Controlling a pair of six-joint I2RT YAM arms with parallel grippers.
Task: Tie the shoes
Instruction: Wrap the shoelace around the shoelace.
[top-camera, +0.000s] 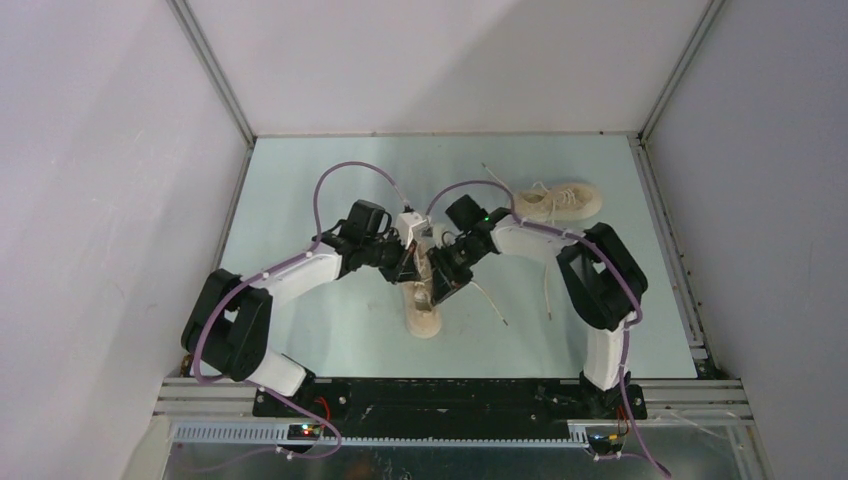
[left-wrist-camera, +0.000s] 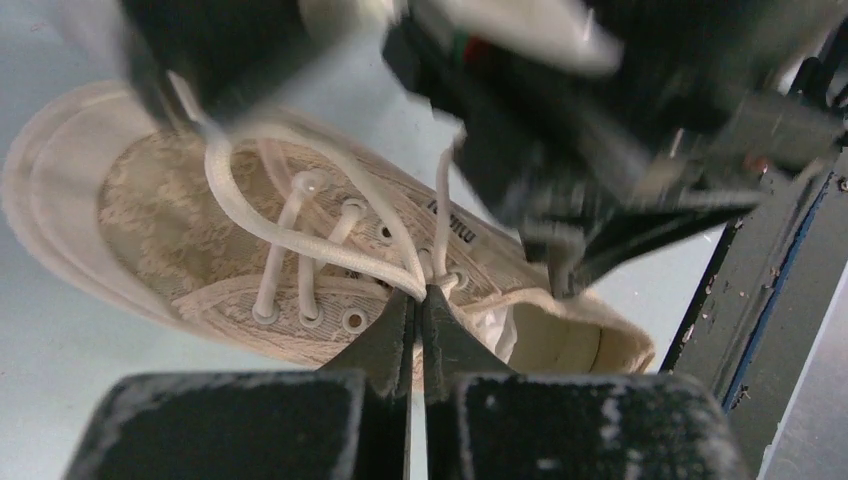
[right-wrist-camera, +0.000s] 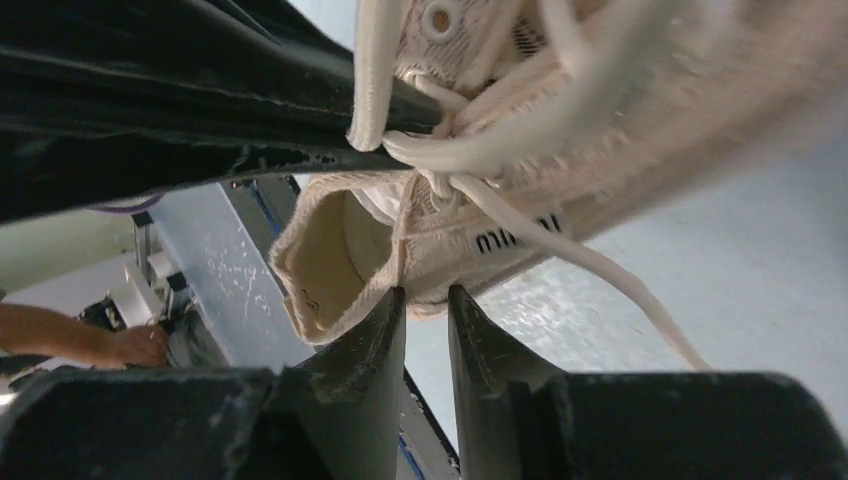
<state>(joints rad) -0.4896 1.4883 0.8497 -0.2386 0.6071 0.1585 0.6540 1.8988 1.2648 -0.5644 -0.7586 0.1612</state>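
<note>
Just beyond the arm bases, on the pale table (top-camera: 320, 340), the near shoe (top-camera: 426, 314) lies mid-table with its rounded end toward the bases, and both grippers crowd over its farther, laced half. The left gripper (left-wrist-camera: 420, 300) has its fingers clenched together, with no gap between the tips. They pinch a strand of the off-white lace (left-wrist-camera: 300, 240) right at the top eyelets, beside the tongue label. From that pinch the lace sweeps back across the eyelet rows toward the toe. The right gripper (right-wrist-camera: 427, 300) comes in at the heel opening from the other side. Its fingers stand a narrow gap apart with nothing between them, only table showing through. One fingertip sits just at the edge of the heel collar, and whether it touches the fabric cannot be told. A loose lace end (right-wrist-camera: 610, 275) runs from the knot area past that gripper and out over the table. Farther back and to the right, well apart from the arms' work, the far shoe (top-camera: 560, 200) rests near the rear edge, its laces untied and trailing.
</note>
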